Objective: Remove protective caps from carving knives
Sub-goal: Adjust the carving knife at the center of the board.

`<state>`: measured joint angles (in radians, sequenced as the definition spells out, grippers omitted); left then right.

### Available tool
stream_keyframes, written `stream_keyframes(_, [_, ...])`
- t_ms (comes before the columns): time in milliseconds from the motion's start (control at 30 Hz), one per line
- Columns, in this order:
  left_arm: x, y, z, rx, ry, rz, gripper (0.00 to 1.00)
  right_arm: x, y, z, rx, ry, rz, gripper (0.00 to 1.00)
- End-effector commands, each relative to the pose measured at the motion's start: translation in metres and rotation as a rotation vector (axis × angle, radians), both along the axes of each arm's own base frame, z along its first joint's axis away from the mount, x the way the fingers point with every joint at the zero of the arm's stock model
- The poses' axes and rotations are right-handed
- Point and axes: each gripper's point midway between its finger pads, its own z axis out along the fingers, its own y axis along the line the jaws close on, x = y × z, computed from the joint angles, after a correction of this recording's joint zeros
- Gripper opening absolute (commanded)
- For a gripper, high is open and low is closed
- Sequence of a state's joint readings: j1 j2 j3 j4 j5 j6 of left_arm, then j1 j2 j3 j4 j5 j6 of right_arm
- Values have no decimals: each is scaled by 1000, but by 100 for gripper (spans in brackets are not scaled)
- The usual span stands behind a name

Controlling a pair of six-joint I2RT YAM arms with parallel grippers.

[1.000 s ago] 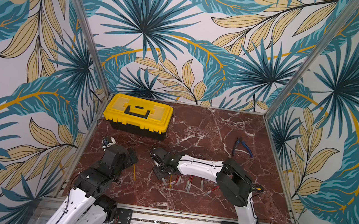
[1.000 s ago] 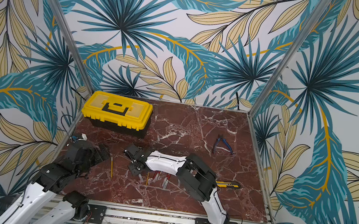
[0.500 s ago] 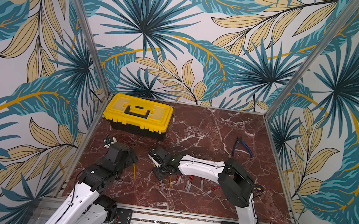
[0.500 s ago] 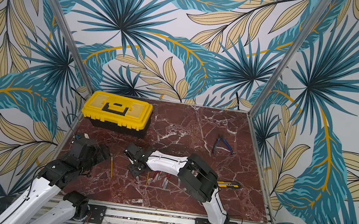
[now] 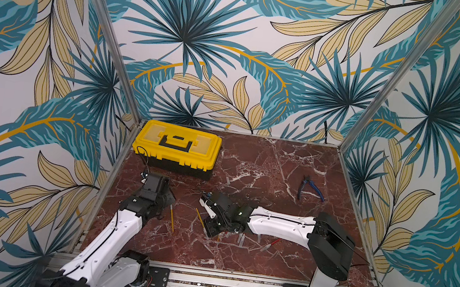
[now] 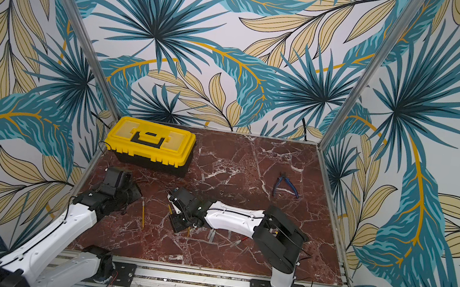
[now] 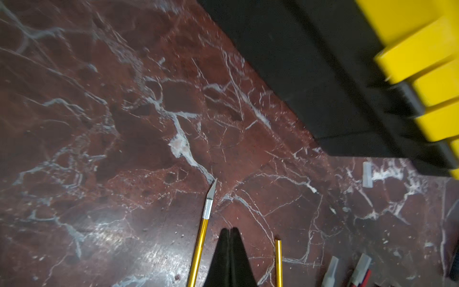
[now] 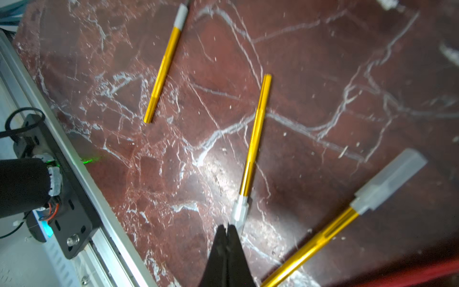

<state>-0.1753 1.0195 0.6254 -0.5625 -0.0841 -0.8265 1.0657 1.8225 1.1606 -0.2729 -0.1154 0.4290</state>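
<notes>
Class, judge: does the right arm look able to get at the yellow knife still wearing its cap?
Probably yes: the capped yellow knife lies uncovered on the table beside the right gripper, though its shut jaws must open first.

No text, label, brand, number or sign can be read in any view. Nothing legible is seen on the lid of the yellow toolbox [image 5: 200, 149], nor on the handles of the carving knives [image 8: 255, 139], which are partly blurred.
</notes>
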Motion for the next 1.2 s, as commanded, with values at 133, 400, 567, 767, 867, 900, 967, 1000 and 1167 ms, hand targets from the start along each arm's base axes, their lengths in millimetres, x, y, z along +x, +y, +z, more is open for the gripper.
stream_keyframes(133, [32, -42, -20, -150, 43, -156, 0, -37, 0, -12, -5, 33, 12, 0])
stream_keyframes(400, [53, -90, -38, -127, 53, -285, 0, -58, 1, -21, 1, 51, 23, 0])
stream_keyframes(567, [67, -108, -49, -157, 59, -313, 0, -59, -6, -31, -15, 58, 8, 0])
stream_keyframes(767, [64, -114, -68, -145, 108, -331, 0, -53, -9, -38, -39, 28, 1, 0])
stream_keyframes(867, [61, -112, -74, -142, 122, -326, 0, -49, -10, -45, -58, 23, -13, 0])
stream_keyframes(900, [60, -112, -75, -144, 123, -325, 0, -46, -11, -47, -65, 24, -24, 0])
stream_keyframes(967, [59, -112, -75, -147, 121, -323, 0, -40, -14, -50, -69, 27, -48, 0])
stream_keyframes(1000, [58, -112, -76, -147, 123, -324, 0, -37, -16, -51, -69, 27, -60, 0])
stream_keyframes(1167, [49, -110, -80, -154, 138, -324, 0, -22, -21, -53, -44, 45, -102, 0])
